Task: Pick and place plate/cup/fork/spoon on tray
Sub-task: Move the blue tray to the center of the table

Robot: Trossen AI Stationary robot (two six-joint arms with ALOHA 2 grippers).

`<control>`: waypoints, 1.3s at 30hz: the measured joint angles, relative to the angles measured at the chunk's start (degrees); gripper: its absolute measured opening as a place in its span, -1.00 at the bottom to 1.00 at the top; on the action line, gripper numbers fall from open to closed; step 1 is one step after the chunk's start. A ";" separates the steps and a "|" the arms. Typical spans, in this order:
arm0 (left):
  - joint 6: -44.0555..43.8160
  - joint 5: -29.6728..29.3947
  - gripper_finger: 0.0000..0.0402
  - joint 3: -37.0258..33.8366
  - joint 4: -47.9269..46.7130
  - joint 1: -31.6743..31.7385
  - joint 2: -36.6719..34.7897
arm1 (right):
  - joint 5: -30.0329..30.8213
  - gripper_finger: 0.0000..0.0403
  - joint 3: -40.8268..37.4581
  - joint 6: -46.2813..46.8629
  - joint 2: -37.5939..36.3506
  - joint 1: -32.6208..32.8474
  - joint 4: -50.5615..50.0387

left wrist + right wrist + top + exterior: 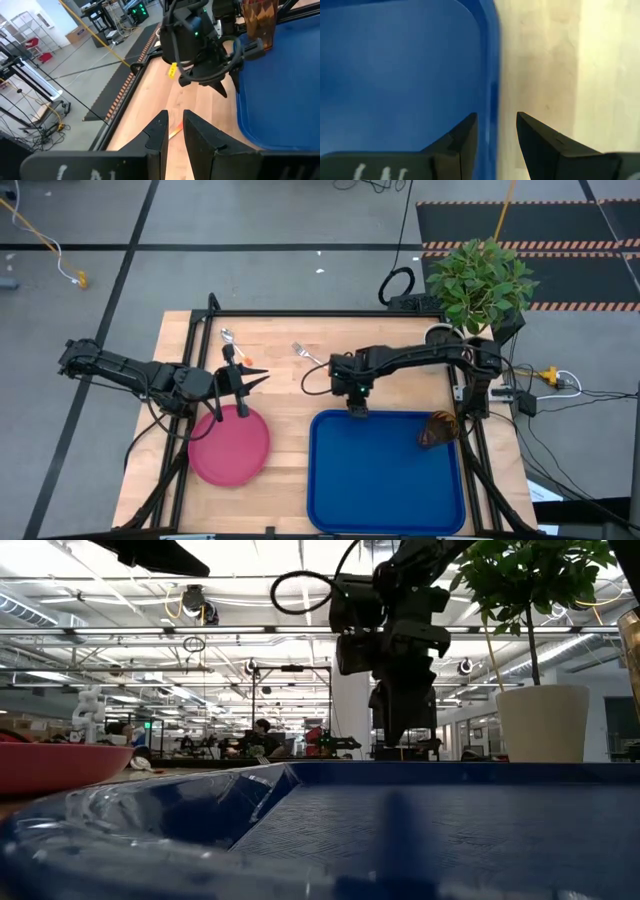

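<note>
Tray (385, 505) lies on the right half of the wooden counter (290, 405), and only the amber cup (438, 428) stands in it, near its right rim. We see the pink-red plate (228, 448) on the counter left of the tray, with a strip of bare wood between them. The spoon (228, 336) and the fork (305, 353) lie farther back; the spoon's orange handle is in plain sight beside the left pincer. Our right pincer (357, 409) hangs over the tray's back rim, released and holding nothing, its fingers (465, 137) standing on either side of the rim. Our left pincer (255, 378) is near the plate's back edge, just beside the spoon, with its fingers (157, 131) only slightly apart and empty. We judge that the cup step is done and three things remain. The next move probably calls for one pincer to go down on a thin handle, or on the plate's edge, with fingers opened wide enough first.
</note>
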 joint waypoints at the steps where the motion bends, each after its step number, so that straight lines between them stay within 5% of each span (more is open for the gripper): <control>1: 0.00 0.00 -0.69 0.00 -0.02 0.00 0.01 | 0.04 -0.35 0.00 0.03 0.00 0.27 0.45; 8: -0.04 0.00 -0.69 0.00 -0.05 0.00 0.02 | 7.44 -0.35 -0.73 0.22 0.00 2.72 1.06; 24: -0.05 0.02 -0.69 0.00 -0.05 0.00 0.00 | 7.18 -0.36 -8.00 2.38 0.00 4.32 8.03; 39: 0.20 0.02 -0.69 0.00 -0.05 0.00 0.01 | 7.04 -0.80 -8.04 2.03 -0.07 4.32 9.69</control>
